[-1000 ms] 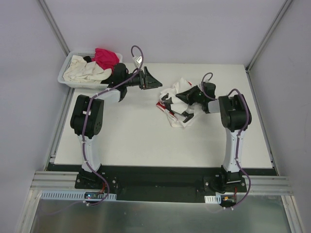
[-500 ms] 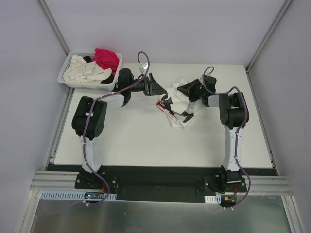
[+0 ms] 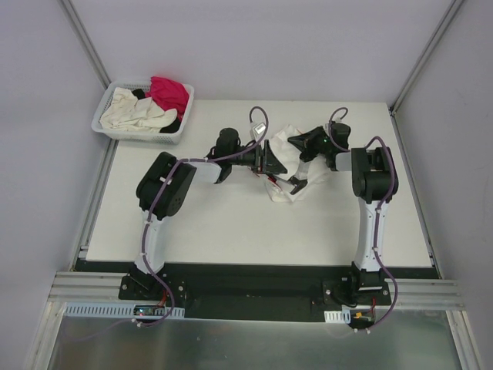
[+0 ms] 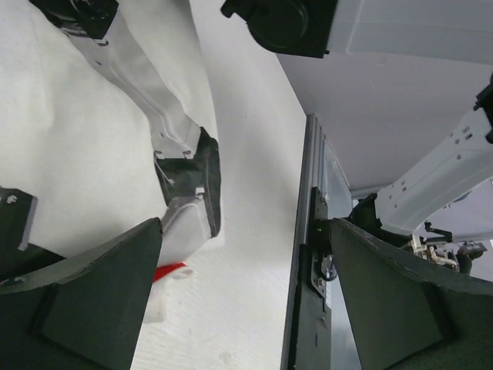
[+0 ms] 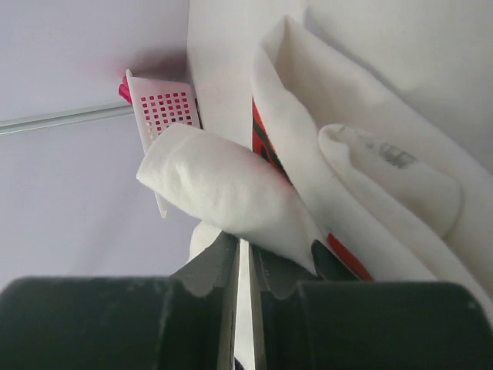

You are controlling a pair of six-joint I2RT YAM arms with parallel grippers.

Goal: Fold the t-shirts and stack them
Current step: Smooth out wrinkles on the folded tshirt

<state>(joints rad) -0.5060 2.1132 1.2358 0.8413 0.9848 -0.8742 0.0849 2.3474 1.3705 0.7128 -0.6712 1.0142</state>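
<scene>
A crumpled white t-shirt with red print point(image 3: 286, 171) lies on the table at centre right. My right gripper point(image 3: 303, 144) is at its far edge, shut on a rolled fold of the white cloth point(image 5: 223, 193), with the tips point(image 5: 243, 248) nearly together. My left gripper point(image 3: 270, 160) reaches across to the shirt's left edge and stands wide open. Between its fingers point(image 4: 92, 293) I see table and a corner of the shirt with red print point(image 4: 171, 271). More t-shirts, cream point(image 3: 135, 112), magenta point(image 3: 169, 91) and black, fill the basket.
The white slotted basket point(image 3: 109, 131) stands at the table's far left corner and also shows in the right wrist view as basket point(image 5: 166, 116). The right arm's link point(image 4: 166, 100) crosses the left wrist view. The table's right edge rail point(image 4: 308, 254) runs close by.
My left arm has swung from beside the basket rightward to the printed shirt, still open. The right gripper has shifted slightly toward the back with the cloth in it.
</scene>
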